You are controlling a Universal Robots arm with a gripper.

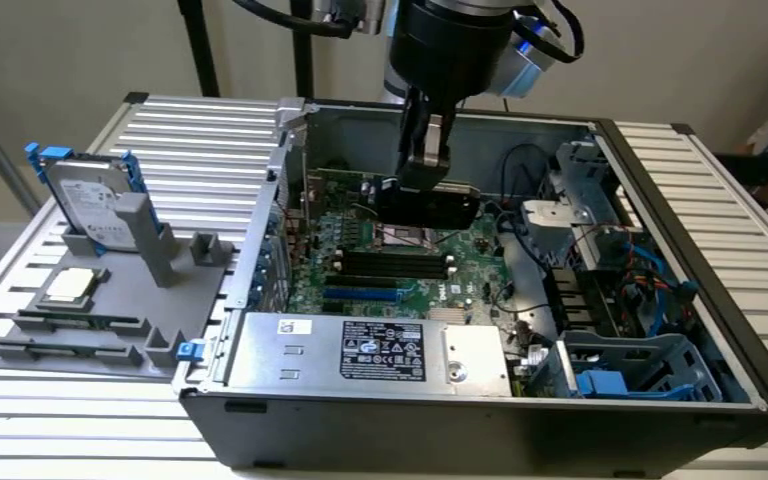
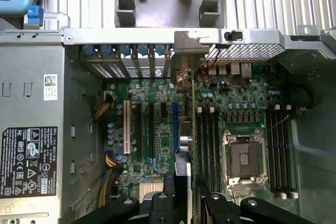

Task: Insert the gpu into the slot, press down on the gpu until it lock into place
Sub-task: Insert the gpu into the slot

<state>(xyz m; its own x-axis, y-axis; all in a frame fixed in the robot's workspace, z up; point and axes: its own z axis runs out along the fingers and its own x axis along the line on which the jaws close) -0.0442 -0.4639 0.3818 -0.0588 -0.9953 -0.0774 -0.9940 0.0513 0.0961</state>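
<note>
While the fingers (image 1: 415, 150) clamp the gpu (image 1: 427, 205), it hangs over the motherboard (image 1: 471, 265).

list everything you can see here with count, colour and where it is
table: one, silver slats, under everything
computer case: one, black, open, on the table
motherboard: one, green, inside the case
slot: one, blue, on the motherboard, uncovered
power supply: one, silver, inside the case
holder: one, grey, at the exterior view's left of the case
hard drive: one, silver with blue rails, upright in the holder
gpu: one, black, held over the motherboard
gripper: one, black, closed on the gpu
</note>
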